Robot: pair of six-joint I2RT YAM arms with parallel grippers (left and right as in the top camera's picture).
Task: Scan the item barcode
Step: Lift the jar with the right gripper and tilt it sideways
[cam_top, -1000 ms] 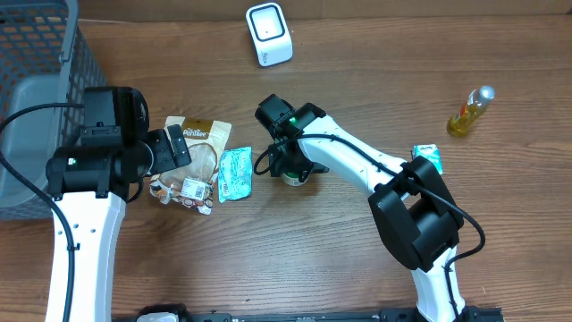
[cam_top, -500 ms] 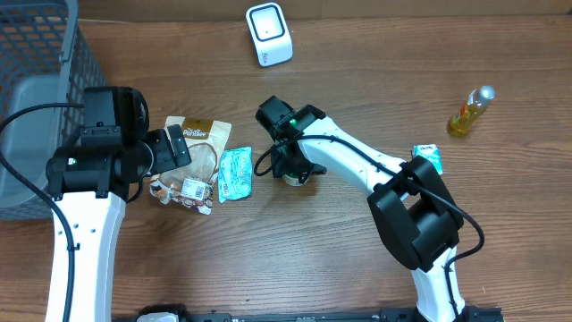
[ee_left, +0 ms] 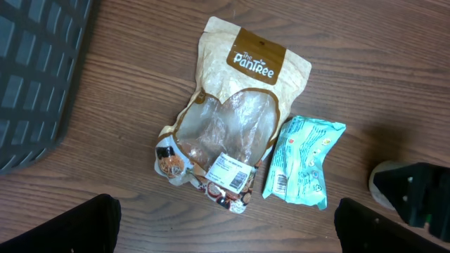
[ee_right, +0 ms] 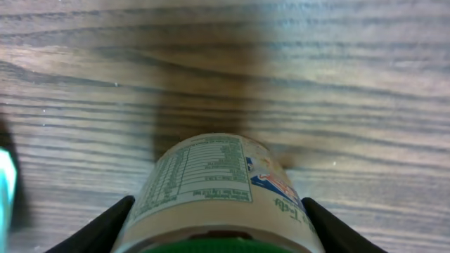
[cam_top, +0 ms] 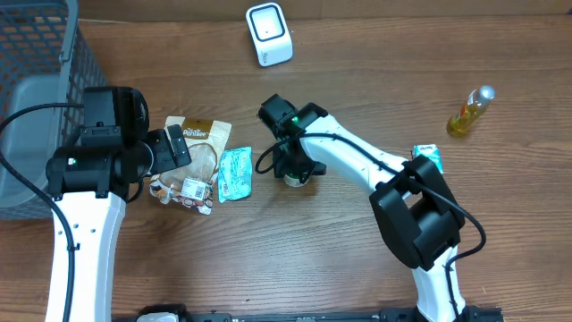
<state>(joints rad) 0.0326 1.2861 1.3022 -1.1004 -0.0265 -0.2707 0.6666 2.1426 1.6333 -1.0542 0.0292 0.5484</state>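
Grey mesh basket (cam_top: 36, 80) at far left, a paler grey surface inside it; contents not otherwise legible.

Left gripper (ee_left: 225, 228): fingers (ee_left: 91, 225) stand wide apart at the bottom corners of the wrist view, holding nothing, above the tan pouch (ee_left: 235, 119). Pouch lies flat, brown label at the top, clear window showing pale brownish contents, white barcode sticker near its lower end. Teal packet (ee_left: 304, 161) lies just beside the pouch on its right, barcode at its lower left corner.

White scanner (cam_top: 269, 34) sits at the top edge of the table, well apart from everything else.

Right gripper (cam_top: 293, 172), near table centre, is down over the jar (ee_right: 218, 193). Jar stands upright on the wood, green lid towards the camera, nutrition panel facing out. Fingers (ee_right: 98, 225) flank it left and right, close against its sides; cannot tell whether they press it.

Teal carton (cam_top: 427, 158) by the right arm's elbow. Yellow bottle (cam_top: 470, 112) stands upright at far right.

Against the overhead a second ago: right wrist sits a touch further right; jar, pouch, packet, left arm all unmoved.
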